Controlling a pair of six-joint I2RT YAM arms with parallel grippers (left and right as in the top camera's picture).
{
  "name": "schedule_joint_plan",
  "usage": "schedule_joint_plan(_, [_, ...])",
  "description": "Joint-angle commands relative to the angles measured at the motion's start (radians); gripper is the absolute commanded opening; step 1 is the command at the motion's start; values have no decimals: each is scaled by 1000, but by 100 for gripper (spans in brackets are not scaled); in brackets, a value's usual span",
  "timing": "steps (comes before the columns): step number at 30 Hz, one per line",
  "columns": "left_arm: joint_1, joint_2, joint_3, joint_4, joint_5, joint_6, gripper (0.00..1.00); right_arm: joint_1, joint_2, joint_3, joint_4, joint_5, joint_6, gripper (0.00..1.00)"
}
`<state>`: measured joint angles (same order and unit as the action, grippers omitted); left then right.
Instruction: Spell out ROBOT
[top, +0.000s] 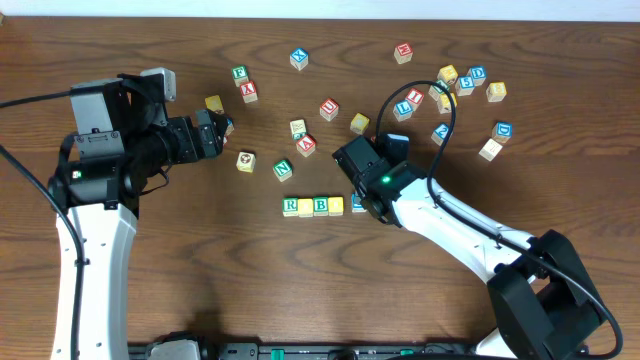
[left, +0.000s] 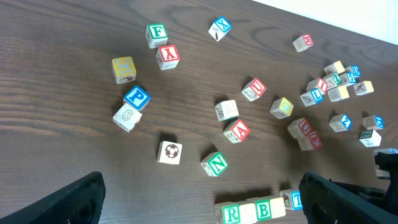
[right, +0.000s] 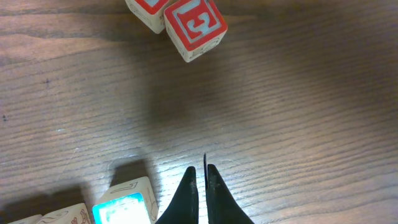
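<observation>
A row of letter blocks lies on the wooden table: a green R (top: 290, 207), a pale yellow block (top: 306, 206), a green B (top: 321, 206), a yellow block (top: 337, 205) and a blue T block (top: 357, 204). The left wrist view shows the same row, with R (left: 231, 214), B (left: 263, 210) and T (left: 293, 200). My right gripper (right: 200, 180) is shut and empty, its tips just above the table just right of the blue block (right: 124, 205). In the overhead view it (top: 366, 196) hangs over the row's right end. My left gripper (left: 205, 205) is open and empty, held high at the left (top: 220, 130).
Loose blocks lie scattered behind the row: a green N (top: 283, 170), a red A (top: 306, 146), a red U (top: 329, 108), a soccer-ball block (top: 246, 161), F and X (top: 244, 84). A cluster (top: 450, 85) sits at the back right. Two red blocks (right: 186, 22) lie ahead of my right gripper.
</observation>
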<state>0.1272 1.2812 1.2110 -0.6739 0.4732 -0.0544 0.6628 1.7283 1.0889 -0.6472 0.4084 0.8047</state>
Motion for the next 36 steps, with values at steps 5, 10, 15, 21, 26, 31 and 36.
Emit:
schedule_joint_plan(5, [3, 0, 24, 1, 13, 9, 98, 0, 25, -23, 10, -23, 43, 1])
schedule_joint_plan(10, [3, 0, 24, 0, 13, 9, 98, 0, 25, -59, 47, -56, 55, 1])
schedule_joint_plan(15, [3, 0, 24, 1, 13, 9, 98, 2, 25, -91, 94, -117, 82, 1])
schedule_joint_plan(21, [3, 0, 24, 1, 13, 9, 98, 29, 25, -91, 119, -124, 81, 1])
schedule_joint_plan(26, [3, 0, 24, 0, 13, 9, 98, 53, 26, -91, 136, -123, 80, 1])
schedule_joint_plan(31, [3, 0, 24, 1, 13, 10, 98, 58, 26, -91, 138, -124, 71, 1])
schedule_joint_plan(36, [3, 0, 24, 1, 13, 9, 98, 59, 26, -91, 139, -131, 58, 1])
